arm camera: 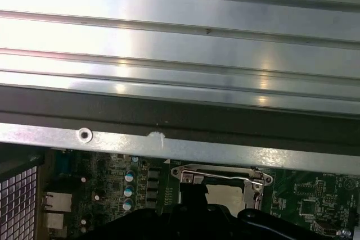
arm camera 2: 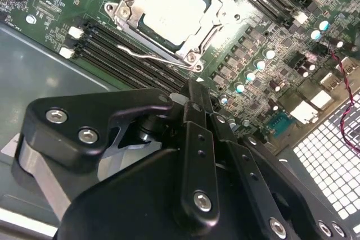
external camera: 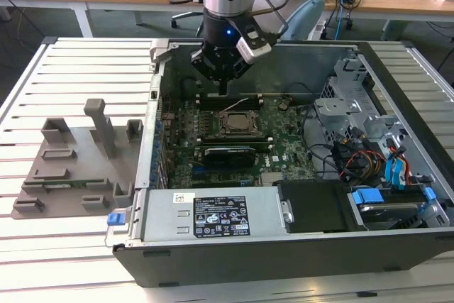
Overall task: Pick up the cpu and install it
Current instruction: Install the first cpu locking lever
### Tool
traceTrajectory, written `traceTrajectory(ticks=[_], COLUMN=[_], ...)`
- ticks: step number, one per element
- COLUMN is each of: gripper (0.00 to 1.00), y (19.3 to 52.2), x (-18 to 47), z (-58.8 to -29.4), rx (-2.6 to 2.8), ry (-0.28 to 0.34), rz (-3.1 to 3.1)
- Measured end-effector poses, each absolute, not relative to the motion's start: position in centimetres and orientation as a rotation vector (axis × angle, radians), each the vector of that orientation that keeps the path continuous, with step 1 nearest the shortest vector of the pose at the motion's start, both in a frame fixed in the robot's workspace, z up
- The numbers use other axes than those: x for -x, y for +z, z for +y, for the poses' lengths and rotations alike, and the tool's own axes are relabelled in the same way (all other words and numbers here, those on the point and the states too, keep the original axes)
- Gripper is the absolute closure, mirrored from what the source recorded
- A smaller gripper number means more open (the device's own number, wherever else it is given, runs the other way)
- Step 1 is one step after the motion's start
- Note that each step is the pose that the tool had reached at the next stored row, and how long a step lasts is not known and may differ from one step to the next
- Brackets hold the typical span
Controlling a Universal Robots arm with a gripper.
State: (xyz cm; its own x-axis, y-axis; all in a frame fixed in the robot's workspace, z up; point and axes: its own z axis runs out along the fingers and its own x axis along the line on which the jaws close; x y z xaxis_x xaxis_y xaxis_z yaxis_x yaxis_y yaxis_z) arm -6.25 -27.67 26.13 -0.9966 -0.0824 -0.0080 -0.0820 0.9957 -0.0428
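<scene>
The cpu [external camera: 236,123] lies flat in the socket frame [external camera: 250,133] on the motherboard, inside the open computer case. Its silvery-white top plate shows in both wrist views [arm camera 2: 174,9] [arm camera: 222,194]. My gripper [external camera: 223,89] hangs above the board, a little toward the case's back wall from the socket, and touches nothing. In the second wrist view its black fingers [arm camera 2: 194,96] meet at the tips with nothing between them. The socket's thin wire lever [arm camera 2: 152,55] lies beside the frame.
A grey plastic tray [external camera: 78,164] with upright blocks lies on the slatted table at the exterior view's left. The case holds a power supply [external camera: 213,216] at the front, drive cages and cables [external camera: 376,154] at the right, and memory slots [arm camera 2: 121,54] next to the socket.
</scene>
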Motion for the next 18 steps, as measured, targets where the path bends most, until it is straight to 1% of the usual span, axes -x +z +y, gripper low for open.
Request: traceTrajectory(ticks=[4,6,7,9,11,14,18], gripper=[0.89,0.89,0.89,0.89,0.89,0.89,0.89], y=[26.1,26.1,26.1,26.1,26.1,25.8,25.7], x=[6.2,6.2,6.2,6.2,6.3,6.2,6.1], z=[-27.7,-27.7,-27.7,-28.0,-28.5,-29.4,-29.5], rx=[0.129,0.129,0.129,0.129,0.128,0.128,0.128], ry=[-0.066,-0.053,-0.041,0.015,0.044,0.116,0.120], rz=[3.129,3.128,3.128,3.127,3.126,3.123,3.124])
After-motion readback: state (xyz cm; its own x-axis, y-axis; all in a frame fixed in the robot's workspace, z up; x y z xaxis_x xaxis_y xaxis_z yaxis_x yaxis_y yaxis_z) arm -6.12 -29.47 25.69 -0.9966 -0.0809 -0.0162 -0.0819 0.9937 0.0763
